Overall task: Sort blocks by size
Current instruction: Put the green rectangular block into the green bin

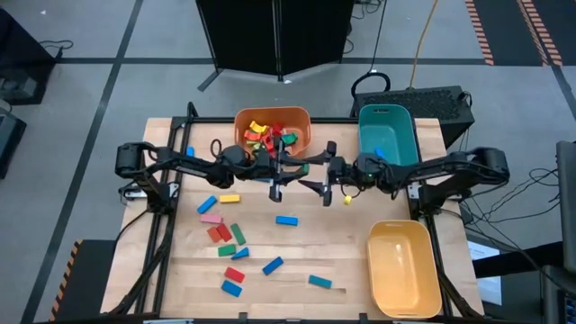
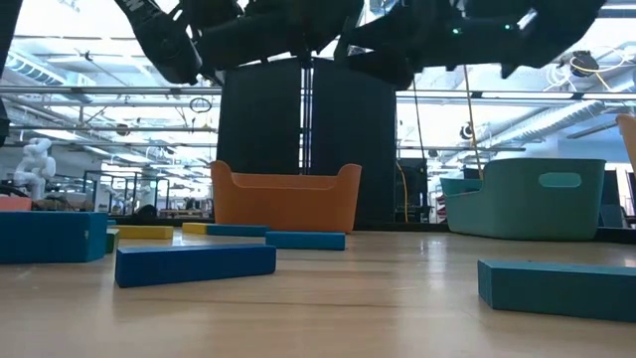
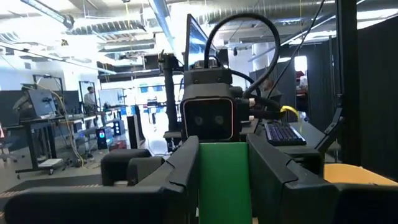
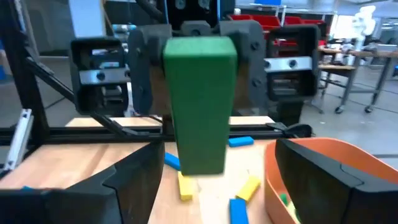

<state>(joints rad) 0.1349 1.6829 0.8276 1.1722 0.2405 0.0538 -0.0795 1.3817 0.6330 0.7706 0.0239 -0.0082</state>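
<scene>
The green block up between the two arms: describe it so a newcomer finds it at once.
Start at the orange bin at the table's back edge. In front of it the two grippers meet in mid-air, and the green block is pinched in the left gripper. Every other loose block lies on the table or in a bin.

hidden: lower end of the long green rectangular block [image 3: 224, 180] cut off by the frame | blurred: heap of small coloured blocks [image 1: 270, 137] inside the orange plastic bin [image 1: 301, 117], sizes unreadable
</scene>
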